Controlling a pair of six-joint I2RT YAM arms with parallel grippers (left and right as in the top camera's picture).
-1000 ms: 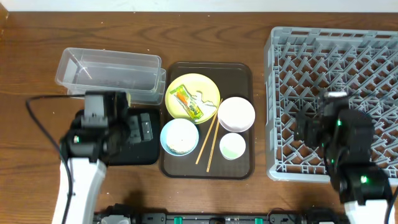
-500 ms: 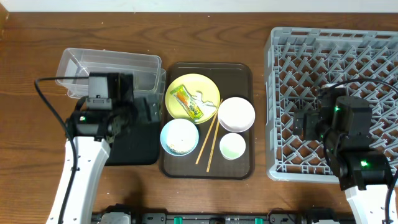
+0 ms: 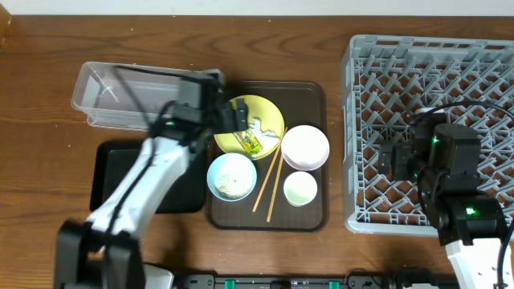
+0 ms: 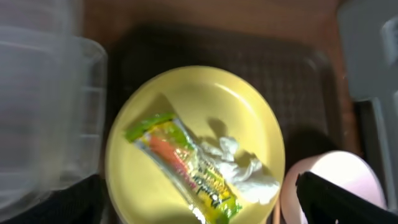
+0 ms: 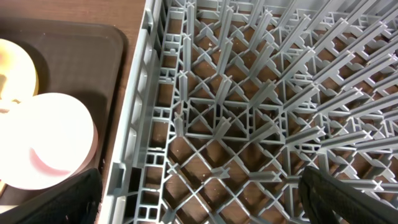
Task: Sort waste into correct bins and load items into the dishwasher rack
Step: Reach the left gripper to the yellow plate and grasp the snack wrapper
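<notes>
**Left end effector released above yellow plate; right one released over rack**

Left end effector is spread wide and grasps nothing. It hangs above the yellow plate, on the side nearest the clear tub. In the left wrist view both dark fingers sit at the lower corners.

The snack wrapper lies flat and diagonal on the plate. The white scrap touches its right side.

The plate sits at the back left of the brown serving tray. Also on the tray:
- white bowl, just right of the plate
- light blue bowl in front of the plate, with whitish contents too small to make out
- small cup in front of the white bowl
- chopsticks lying slanted between the two bowls

The black tray is on the bench in front of the tub, partly under the left arm.

Right end effector is also released and empty. It is above the dishwasher rack, near the rack's left wall. No dishes show in the rack.
</notes>
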